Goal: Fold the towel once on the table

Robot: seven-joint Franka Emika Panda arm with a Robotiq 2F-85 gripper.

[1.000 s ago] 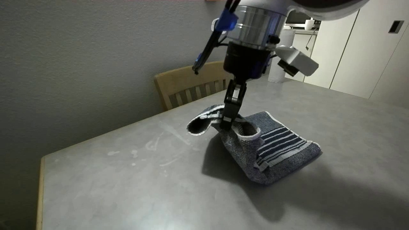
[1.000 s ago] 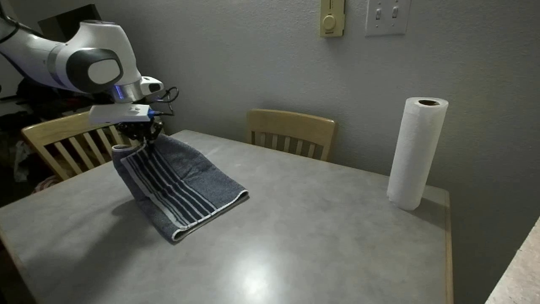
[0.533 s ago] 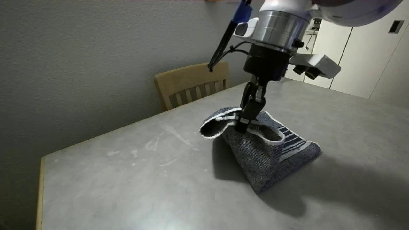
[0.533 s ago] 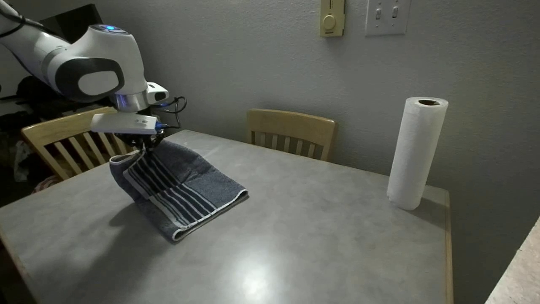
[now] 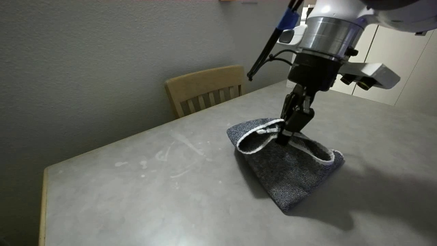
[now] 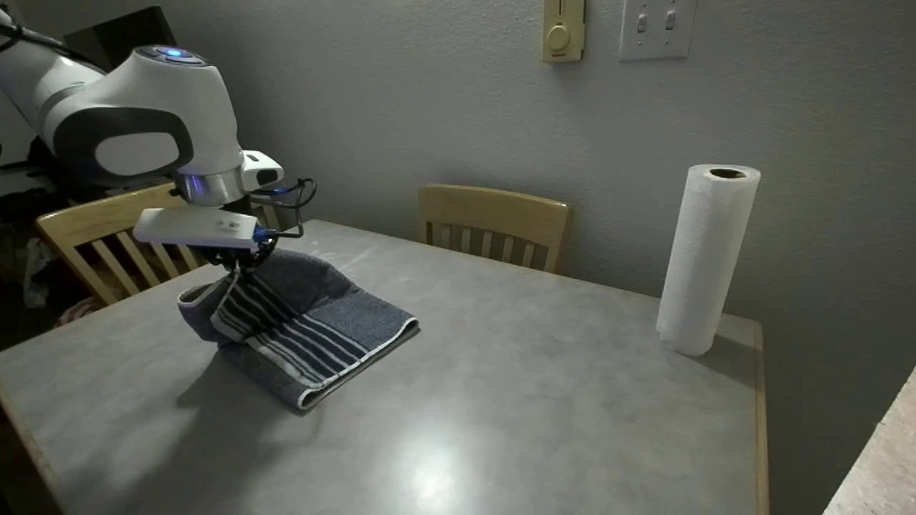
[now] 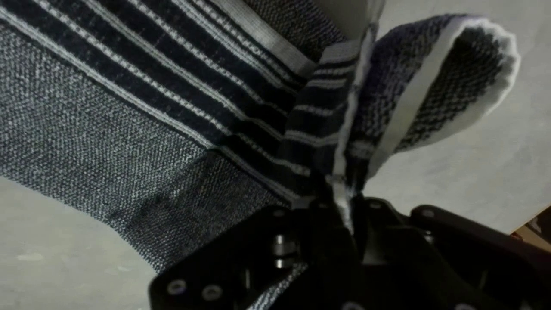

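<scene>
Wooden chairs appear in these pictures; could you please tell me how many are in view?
2, both beside the table: one chair by the wall and a second chair partly behind the robot arm; others may be hidden.

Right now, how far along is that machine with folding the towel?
Partway, I'd say. Done: the claw has the towel by a white-trimmed edge. In hand: that end is raised, curling on either side of the claw, while much of the rest lies on the table. Left, most likely: laying the raised end down flat and letting go, as the claw is shut on it.
</scene>
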